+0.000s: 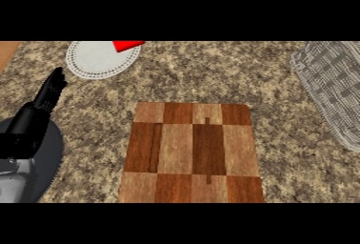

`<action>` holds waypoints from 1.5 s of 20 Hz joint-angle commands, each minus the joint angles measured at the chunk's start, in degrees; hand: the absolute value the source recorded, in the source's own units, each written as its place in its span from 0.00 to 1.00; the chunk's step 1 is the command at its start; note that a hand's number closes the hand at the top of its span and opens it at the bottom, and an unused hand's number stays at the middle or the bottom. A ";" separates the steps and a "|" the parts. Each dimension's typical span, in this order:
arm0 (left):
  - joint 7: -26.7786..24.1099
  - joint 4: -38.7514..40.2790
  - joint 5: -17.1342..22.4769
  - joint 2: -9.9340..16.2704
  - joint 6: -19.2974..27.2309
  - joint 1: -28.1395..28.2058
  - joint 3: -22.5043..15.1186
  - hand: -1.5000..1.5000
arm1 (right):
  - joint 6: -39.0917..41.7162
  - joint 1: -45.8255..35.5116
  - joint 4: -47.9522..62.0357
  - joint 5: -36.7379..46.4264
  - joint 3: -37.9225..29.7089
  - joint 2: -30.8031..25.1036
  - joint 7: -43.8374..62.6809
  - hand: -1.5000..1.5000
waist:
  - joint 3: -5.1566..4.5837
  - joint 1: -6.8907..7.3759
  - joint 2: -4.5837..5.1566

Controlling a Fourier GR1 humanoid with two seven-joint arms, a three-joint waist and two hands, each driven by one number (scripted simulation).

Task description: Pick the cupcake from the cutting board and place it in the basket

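Note:
The wooden cutting board point(191, 152), a patchwork of light and dark squares, lies in the middle of the granite counter and nothing stands on it. No cupcake shows anywhere in the head view. The grey wire basket point(336, 90) sits at the right edge, partly cut off, and what shows of its inside holds nothing. My left hand point(48, 93) rests at the left edge with its fingers straight and pointing up, well apart from the board. My right hand does not show.
A white round plate point(95, 61) lies at the back left with a red object point(128, 45) on its far rim. A dark grey round shape point(53, 152) lies under my left forearm at the left edge.

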 commanded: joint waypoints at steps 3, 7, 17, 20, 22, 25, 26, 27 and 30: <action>1.01 0.35 -0.84 -1.58 -0.40 -2.67 -2.60 0.50 | 18.94 -4.32 12.28 -5.99 -5.35 -9.80 -11.02 1.00 | -0.42 2.43 0.12; 1.30 1.63 -1.62 -1.91 -0.57 -5.23 -3.20 0.50 | 22.37 -10.06 15.42 -2.49 -1.48 -11.19 -10.27 1.00 | -0.55 4.48 0.33; 0.83 3.04 -1.74 -1.88 -1.32 -6.34 -2.35 0.50 | 27.90 -22.98 15.34 -0.55 5.62 -8.11 2.32 1.00 | -0.73 4.31 -0.11; 0.23 2.55 -3.23 -3.48 0.15 -4.89 -3.52 0.50 | 26.47 -26.05 13.45 2.11 8.94 -4.37 5.16 1.00 | -0.73 4.20 -0.24; -0.30 2.63 -2.11 -2.17 -1.37 -3.94 -2.23 0.50 | 25.73 -26.22 14.34 4.76 10.42 -3.77 3.25 1.00 | -0.69 4.19 -0.16; 2.11 2.20 -0.84 -1.83 -2.36 -4.88 -1.23 0.50 | 28.95 -26.37 13.67 5.17 12.06 -2.42 6.00 1.00 | -0.69 3.13 -0.49; 1.21 0.81 -0.89 -1.84 -2.96 -3.69 -2.01 0.50 | 26.39 -27.25 13.92 6.85 13.73 0.45 7.30 1.00 | -0.69 3.94 -0.34; 2.12 0.81 -2.62 -2.59 -1.02 -3.66 -2.22 0.50 | 29.13 -23.99 13.71 7.49 13.29 -3.11 3.07 1.00 | -0.65 2.63 -0.56; -0.83 4.16 -3.00 -1.82 -1.46 -4.38 -1.15 0.50 | 22.44 -24.47 11.43 14.69 17.40 -2.87 1.22 1.00 | -0.65 2.87 -0.27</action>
